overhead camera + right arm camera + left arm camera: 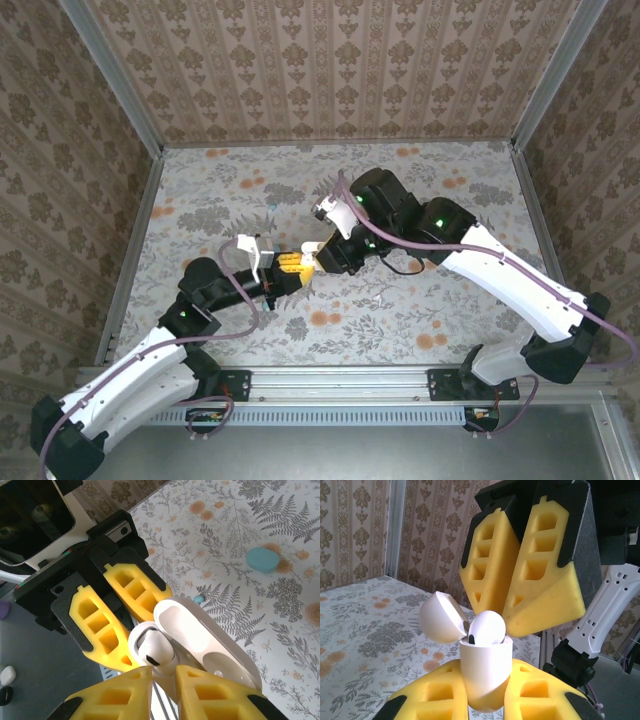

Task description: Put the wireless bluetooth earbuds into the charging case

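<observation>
My left gripper (485, 682) is shut on a white charging case (484, 667) and holds it upright above the table, its lid (440, 617) flipped open. A white earbud (487, 627) sits in the case's mouth with its round head sticking out. In the right wrist view that earbud (156, 650) lies just past my right gripper (163, 672). The right jaws stand a narrow gap apart with their tips at the earbud. Whether they still pinch it I cannot tell. From above, the two grippers meet tip to tip (305, 262) at mid-table.
On the flowered table (300, 510) lie a teal case (263, 559), shut, and a tiny teal earbud (199, 599), both beyond the held case. The open lid (205, 640) leans toward them. Metal rails edge the table (130, 260).
</observation>
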Controlling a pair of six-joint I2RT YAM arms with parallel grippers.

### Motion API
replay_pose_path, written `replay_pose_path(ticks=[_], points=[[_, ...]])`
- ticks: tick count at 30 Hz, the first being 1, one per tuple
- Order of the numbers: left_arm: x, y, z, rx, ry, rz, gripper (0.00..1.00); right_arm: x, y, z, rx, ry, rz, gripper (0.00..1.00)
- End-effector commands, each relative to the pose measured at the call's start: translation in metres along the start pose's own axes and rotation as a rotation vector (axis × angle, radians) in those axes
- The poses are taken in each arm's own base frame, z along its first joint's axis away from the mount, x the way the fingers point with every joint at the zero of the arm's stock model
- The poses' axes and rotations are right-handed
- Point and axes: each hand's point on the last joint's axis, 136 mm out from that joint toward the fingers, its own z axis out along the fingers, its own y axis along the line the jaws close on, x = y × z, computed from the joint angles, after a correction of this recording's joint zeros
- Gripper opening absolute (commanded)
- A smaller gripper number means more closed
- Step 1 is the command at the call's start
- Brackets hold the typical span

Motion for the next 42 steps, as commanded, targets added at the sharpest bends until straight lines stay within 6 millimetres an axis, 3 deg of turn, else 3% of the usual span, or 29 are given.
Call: replay_pose_path(ticks=[1,5,11,17,21,25,33,42], points=[[-0.011,-0.011,-0.004,0.036,-0.054,0.040,0.00,-0.010,0.011,-0.028,-0.024,-0.089,0.003,0.25],[-0.012,-0.013,-0.006,0.042,-0.075,0.075,0.00,-0.017,0.007,-0.044,-0.001,-0.182,0.045,0.28],[-0.009,-0.013,-0.004,0.048,-0.064,0.110,0.00,-0.011,-0.002,-0.041,0.036,-0.177,0.102,0.29],[-0.006,0.003,-0.010,-0.060,-0.086,0.143,0.00,0.005,-0.041,-0.043,0.223,-0.175,0.203,0.37],[0.006,0.018,-0.018,-0.160,-0.044,0.151,0.00,0.037,-0.087,-0.043,0.364,-0.130,0.390,0.41],[0.016,0.026,-0.026,-0.217,-0.019,0.139,0.00,0.088,-0.125,-0.024,0.460,-0.036,0.575,0.39],[0.028,0.031,-0.036,-0.258,-0.013,0.104,0.00,0.180,-0.153,0.031,0.530,0.157,0.801,0.36],[0.035,0.033,-0.036,-0.264,0.014,0.086,0.00,0.218,-0.175,0.057,0.602,0.349,0.757,0.44]])
